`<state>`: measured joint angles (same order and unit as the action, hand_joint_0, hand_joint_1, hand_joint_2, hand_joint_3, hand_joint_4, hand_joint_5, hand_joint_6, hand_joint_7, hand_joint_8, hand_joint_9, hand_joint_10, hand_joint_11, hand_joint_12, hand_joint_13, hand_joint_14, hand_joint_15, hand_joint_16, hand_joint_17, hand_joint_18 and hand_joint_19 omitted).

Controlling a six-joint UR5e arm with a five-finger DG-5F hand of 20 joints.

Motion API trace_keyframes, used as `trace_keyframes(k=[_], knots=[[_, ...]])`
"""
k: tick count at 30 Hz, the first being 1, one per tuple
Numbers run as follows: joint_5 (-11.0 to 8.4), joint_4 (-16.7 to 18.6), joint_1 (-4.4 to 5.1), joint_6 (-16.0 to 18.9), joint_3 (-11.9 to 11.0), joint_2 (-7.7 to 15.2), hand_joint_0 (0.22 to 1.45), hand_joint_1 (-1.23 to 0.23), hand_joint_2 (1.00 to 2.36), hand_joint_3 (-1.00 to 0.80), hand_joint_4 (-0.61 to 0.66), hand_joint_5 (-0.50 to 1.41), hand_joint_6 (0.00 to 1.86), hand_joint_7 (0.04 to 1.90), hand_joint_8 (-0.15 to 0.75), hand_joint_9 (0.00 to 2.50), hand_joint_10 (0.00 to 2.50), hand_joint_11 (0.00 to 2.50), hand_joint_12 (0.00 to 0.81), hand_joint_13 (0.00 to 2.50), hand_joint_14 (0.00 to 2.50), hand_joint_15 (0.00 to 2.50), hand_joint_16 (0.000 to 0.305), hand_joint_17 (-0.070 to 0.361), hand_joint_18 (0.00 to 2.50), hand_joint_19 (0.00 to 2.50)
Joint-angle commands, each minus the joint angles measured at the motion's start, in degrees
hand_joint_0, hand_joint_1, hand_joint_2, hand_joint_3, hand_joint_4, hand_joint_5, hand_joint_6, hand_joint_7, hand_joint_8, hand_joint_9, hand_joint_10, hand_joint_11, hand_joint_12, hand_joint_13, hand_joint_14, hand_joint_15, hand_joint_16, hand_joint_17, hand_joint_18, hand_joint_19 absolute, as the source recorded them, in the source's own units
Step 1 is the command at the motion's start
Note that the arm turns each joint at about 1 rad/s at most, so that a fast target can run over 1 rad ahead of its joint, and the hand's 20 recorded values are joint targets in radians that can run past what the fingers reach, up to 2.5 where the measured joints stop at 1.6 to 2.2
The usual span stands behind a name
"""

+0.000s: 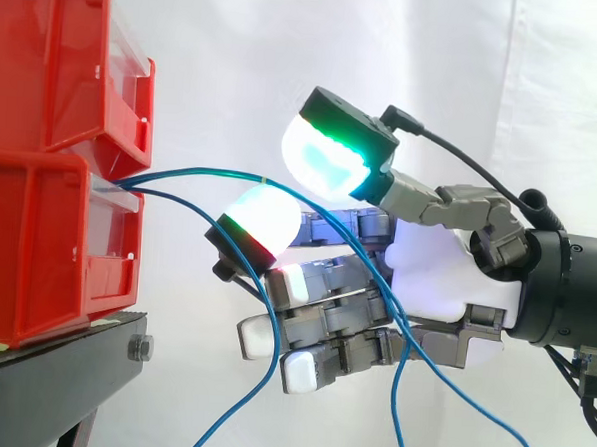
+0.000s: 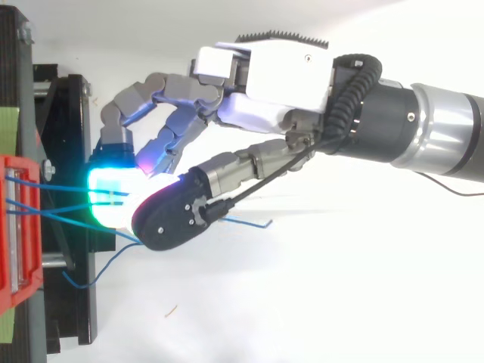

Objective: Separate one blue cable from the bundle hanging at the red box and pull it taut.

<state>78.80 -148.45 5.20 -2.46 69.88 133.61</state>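
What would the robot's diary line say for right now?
hand: near lower red bin, grip unclear | blue cable: runs from bin to hand, bowed, not taut | other blue cables: hanging slack

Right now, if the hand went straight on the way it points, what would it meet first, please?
Probably the blue cables just ahead of the hand, then the lower red bin; depth is unclear.

White curtain (image 1: 237,50), black stand (image 1: 40,380)
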Motion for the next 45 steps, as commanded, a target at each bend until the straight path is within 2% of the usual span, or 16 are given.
trace_keyframes(k=[1, 4, 8, 11, 15, 17, 19, 24, 33, 45], knots=[[0.04, 0.00, -0.01, 0.00, 0.00, -0.02, 0.61, -0.56, 1.00, -0.50, 0.17, -0.16, 0.86, 1.07, 0.374, 0.93, 0.02, 0.83, 0.406, 0.87, 0.02, 0.49, 0.051, 0.114, 0.90, 0.45], [-0.05, 0.00, 0.08, 0.00, 0.00, -0.02, 0.63, -0.58, 1.00, -0.50, 0.14, -0.16, 0.86, 1.10, 0.377, 0.93, 0.02, 0.84, 0.410, 0.86, 0.02, 0.48, 0.051, 0.115, 0.89, 0.46], [-0.05, 0.00, -0.01, 0.00, 0.08, -0.02, 0.62, -0.69, 1.01, -0.31, 0.13, -0.16, 0.87, 1.15, 0.381, 0.91, 0.01, 0.84, 0.413, 0.86, 0.02, 0.49, 0.052, 0.116, 0.90, 0.46], [0.04, 0.00, -0.01, 0.00, 0.00, -0.02, 0.63, -0.76, 1.01, -0.26, 0.10, -0.17, 0.89, 1.12, 0.381, 0.89, 0.02, 0.85, 0.413, 0.85, 0.02, 0.48, 0.052, 0.117, 0.90, 0.45], [0.04, 0.00, -0.01, 0.00, 0.08, -0.02, 0.69, -0.84, 1.01, -0.31, 0.05, -0.18, 0.90, 1.17, 0.374, 0.87, 0.02, 0.86, 0.413, 0.85, 0.02, 0.48, 0.052, 0.116, 0.90, 0.45], [0.04, 0.00, -0.01, 0.00, 0.00, 0.07, 0.72, -0.86, 1.01, -0.38, 0.03, -0.19, 0.91, 1.14, 0.368, 0.87, 0.02, 0.87, 0.411, 0.85, 0.02, 0.48, 0.051, 0.116, 0.90, 0.43], [0.04, 0.00, -0.01, 0.00, 0.00, -0.02, 0.77, -0.89, 1.00, -0.47, 0.03, -0.19, 0.91, 1.19, 0.365, 0.87, 0.02, 0.86, 0.408, 0.85, 0.02, 0.48, 0.051, 0.114, 0.90, 0.41], [0.04, 0.00, -0.01, 0.00, 0.00, 0.07, 0.81, -0.89, 1.00, -0.50, 0.00, -0.19, 0.92, 1.17, 0.359, 0.87, 0.02, 0.87, 0.404, 0.86, 0.02, 0.47, 0.049, 0.111, 0.89, 0.39], [0.04, 0.00, -0.01, 0.00, 0.00, -0.02, 0.74, -0.92, 1.00, -0.50, 0.09, -0.17, 0.91, 1.17, 0.361, 0.89, 0.02, 0.88, 0.400, 0.86, 0.02, 0.47, 0.048, 0.109, 0.89, 0.39], [0.04, -0.09, -0.01, 0.00, 0.00, -0.02, 0.69, -0.86, 1.00, -0.50, 0.09, -0.17, 0.91, 1.22, 0.364, 0.90, 0.02, 0.86, 0.402, 0.86, 0.02, 0.48, 0.049, 0.110, 0.89, 0.41]])
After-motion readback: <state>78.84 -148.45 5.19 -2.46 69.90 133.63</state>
